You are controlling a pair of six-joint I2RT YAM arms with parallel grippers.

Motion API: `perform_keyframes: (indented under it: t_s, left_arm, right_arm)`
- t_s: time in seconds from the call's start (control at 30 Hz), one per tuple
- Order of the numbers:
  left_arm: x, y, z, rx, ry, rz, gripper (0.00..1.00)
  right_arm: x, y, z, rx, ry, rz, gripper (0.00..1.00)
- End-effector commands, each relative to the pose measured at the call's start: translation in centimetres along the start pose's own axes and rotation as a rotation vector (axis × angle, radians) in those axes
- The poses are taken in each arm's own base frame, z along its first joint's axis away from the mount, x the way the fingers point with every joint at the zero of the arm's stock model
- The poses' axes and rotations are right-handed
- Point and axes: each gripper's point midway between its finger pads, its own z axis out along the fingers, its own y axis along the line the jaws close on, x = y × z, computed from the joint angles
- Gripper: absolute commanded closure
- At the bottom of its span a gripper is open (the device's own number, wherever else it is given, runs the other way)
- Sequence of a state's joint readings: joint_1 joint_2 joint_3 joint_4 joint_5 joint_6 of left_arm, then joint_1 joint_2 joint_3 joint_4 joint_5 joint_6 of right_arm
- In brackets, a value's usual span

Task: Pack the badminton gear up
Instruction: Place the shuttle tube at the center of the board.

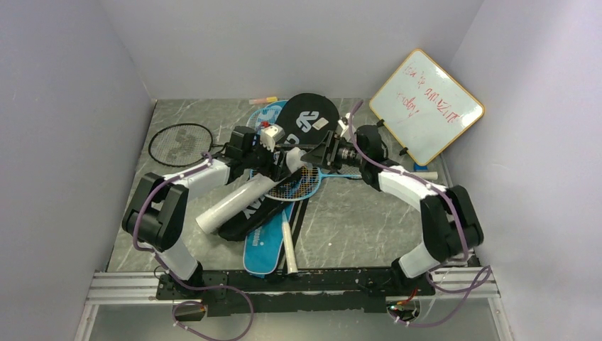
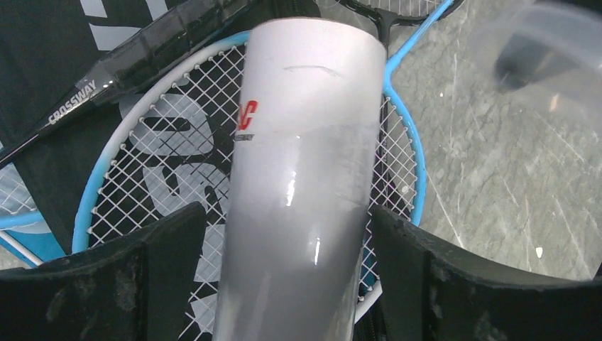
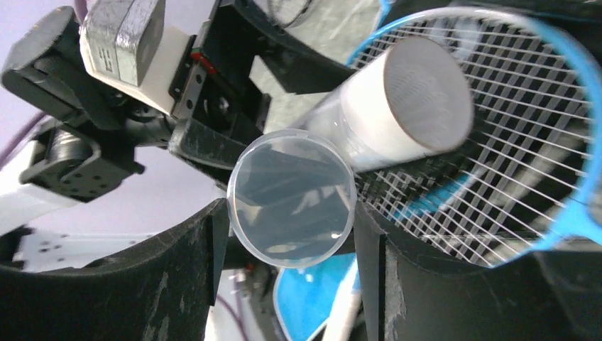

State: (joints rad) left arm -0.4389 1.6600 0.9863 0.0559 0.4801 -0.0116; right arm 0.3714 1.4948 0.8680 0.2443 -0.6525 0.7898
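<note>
Fig.: white tube [image 2: 305, 106] over light-blue racket [image 2: 160, 167].
L gripper [image 2: 287, 224] fingers apart, flanking the tube; R gripper [image 3: 291, 213] clamped on clear round cap [image 3: 292, 202], near tube's end.

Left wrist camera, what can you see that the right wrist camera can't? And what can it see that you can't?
Only the left wrist view shows the CROSSWAY lettering on the black racket and the red mark on the side of the white tube. Only the right wrist view shows the tube's round end and the grey box on the left arm. Both show the tube, the light-blue racket and the clear lid in the right gripper, though the lid is only a blur in the left wrist view.
</note>
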Motion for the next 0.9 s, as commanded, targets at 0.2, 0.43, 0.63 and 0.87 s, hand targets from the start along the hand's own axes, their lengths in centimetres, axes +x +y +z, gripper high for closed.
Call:
perform_keyframes:
  t_s: [0.2,0.43,0.63,0.87]
  left_arm:
    - [-3.3,-0.6,-0.6,0.019,-0.074,0.039,0.04]
    - [-3.9,-0.7,-1.2,0.003,-0.095,0.049,0.04]
    - [-5.0,-1.3,-2.1,0.009,-0.149,0.077,0.04]
    - [-6.1,-1.7,-3.1,0.011,-0.199,0.143,0.04]
  right_arm:
    - [-0.3,3.4,1.5,-0.294,0.063,0.102,0.40]
    - [0.3,1.5,2.6,-0.265,0.083,0.175,0.40]
    - [0.7,0.4,3.3,-0.251,0.086,0.216,0.39]
    - [0.9,0.5,2.9,-0.265,0.090,0.223,0.35]
